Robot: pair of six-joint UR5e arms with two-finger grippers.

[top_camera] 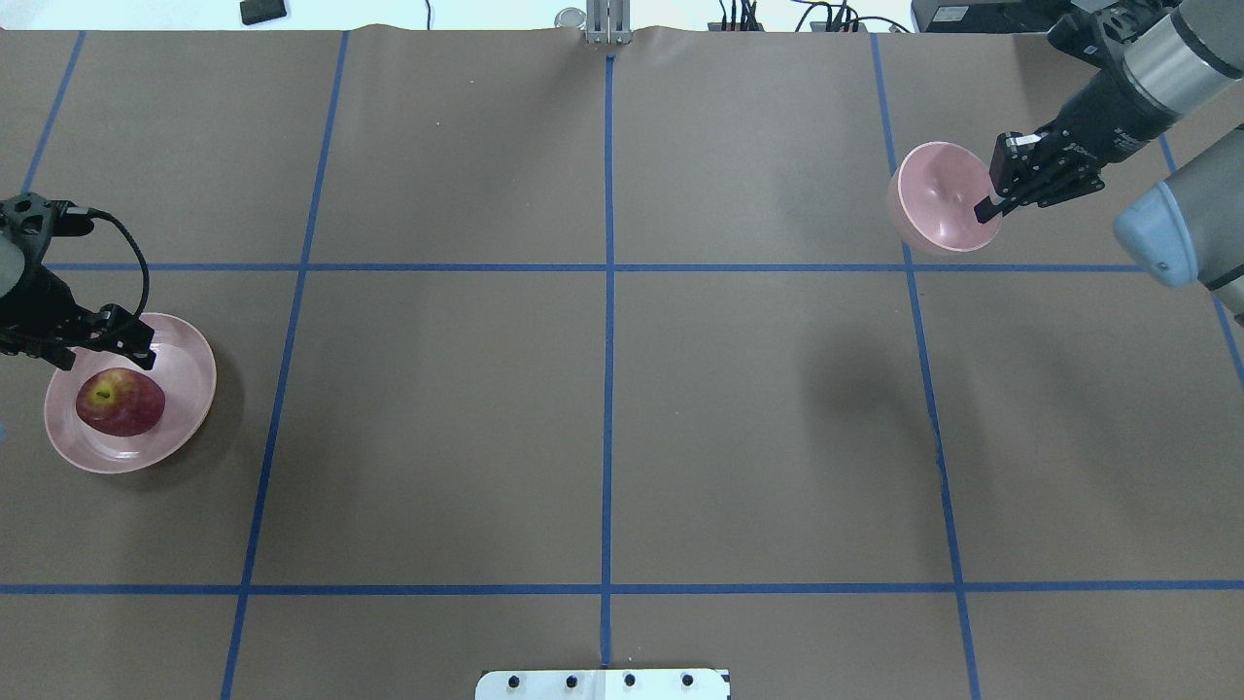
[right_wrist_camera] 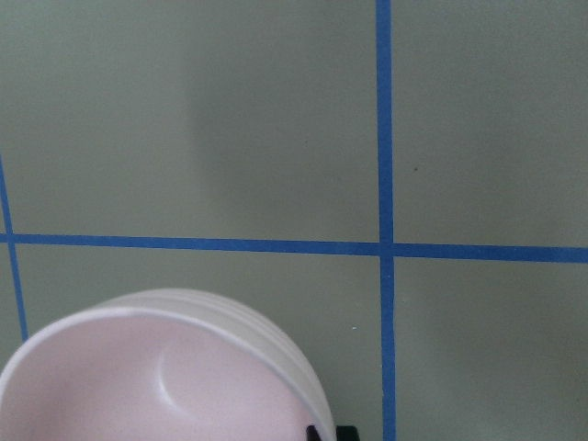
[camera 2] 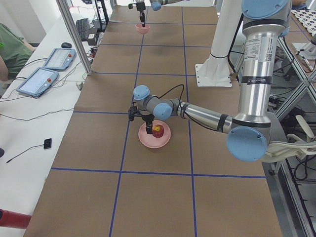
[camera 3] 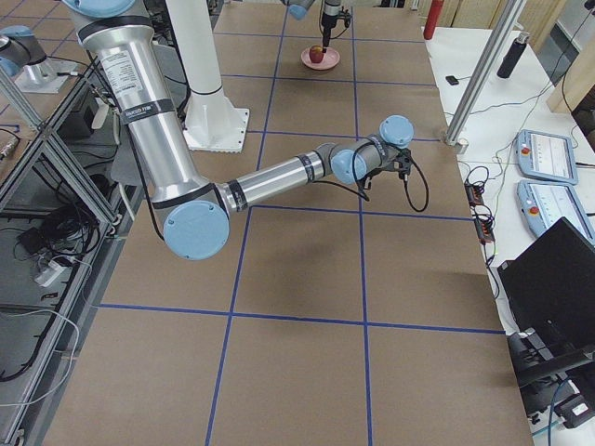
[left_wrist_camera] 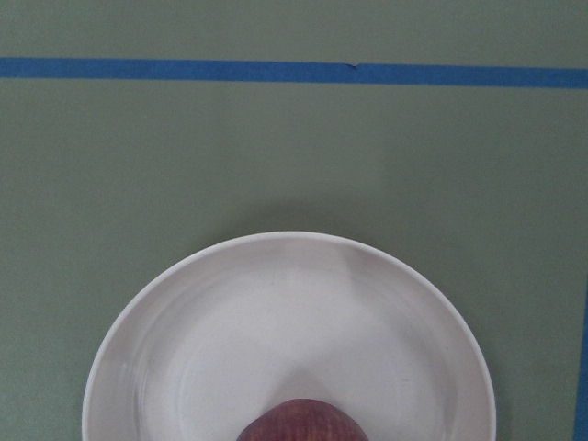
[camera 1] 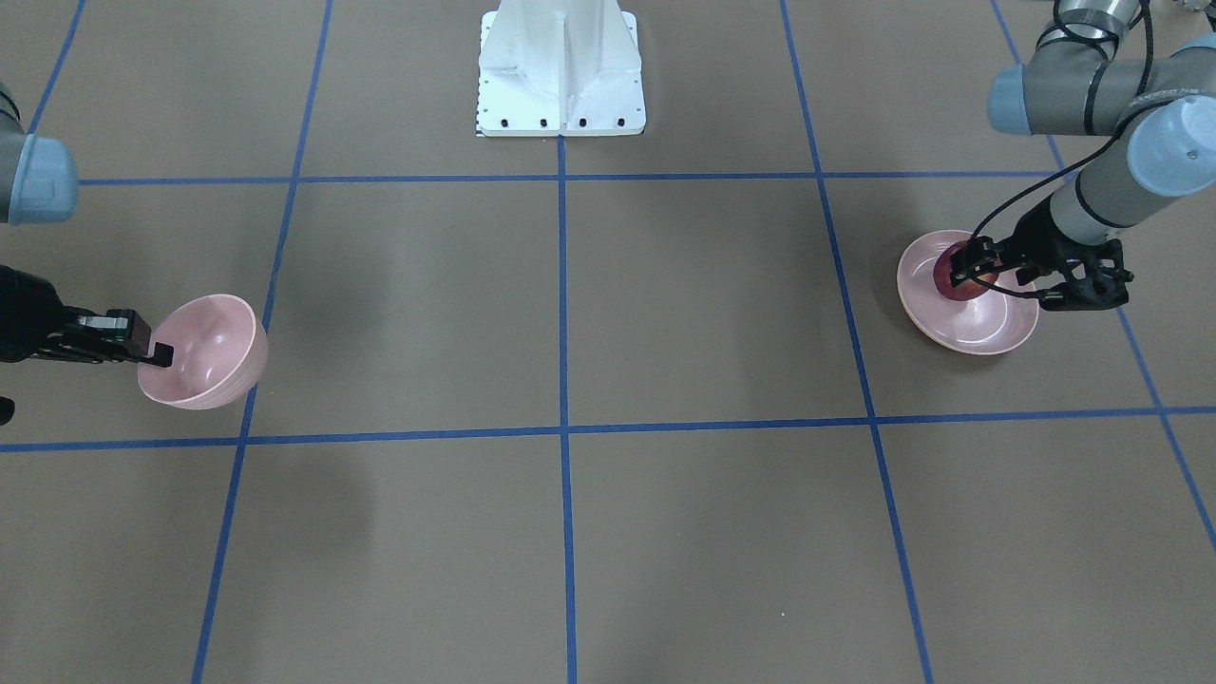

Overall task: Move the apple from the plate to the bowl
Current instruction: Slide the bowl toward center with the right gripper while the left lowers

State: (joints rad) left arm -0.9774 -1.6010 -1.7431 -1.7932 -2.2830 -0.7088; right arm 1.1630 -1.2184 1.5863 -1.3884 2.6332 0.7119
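The dark red apple [top_camera: 120, 402] lies on the wide pink plate [top_camera: 185, 384] at the table's left end. It also shows in the left wrist view [left_wrist_camera: 299, 424] at the bottom edge. My left gripper [top_camera: 102, 348] hovers open just over the plate's far side, beside the apple, touching neither. My right gripper [top_camera: 991, 199] is shut on the rim of the small pink bowl [top_camera: 933, 194] at the far right, one finger inside it. The bowl is tilted, its opening turned away from the table's middle. It also shows in the front view [camera 1: 214, 347].
The brown table is marked into squares with blue tape [top_camera: 608, 292]. The robot's white base [camera 1: 560, 71] stands at the middle of the near edge. Operator tablets [camera 2: 47, 69] lie on a side bench off the table.
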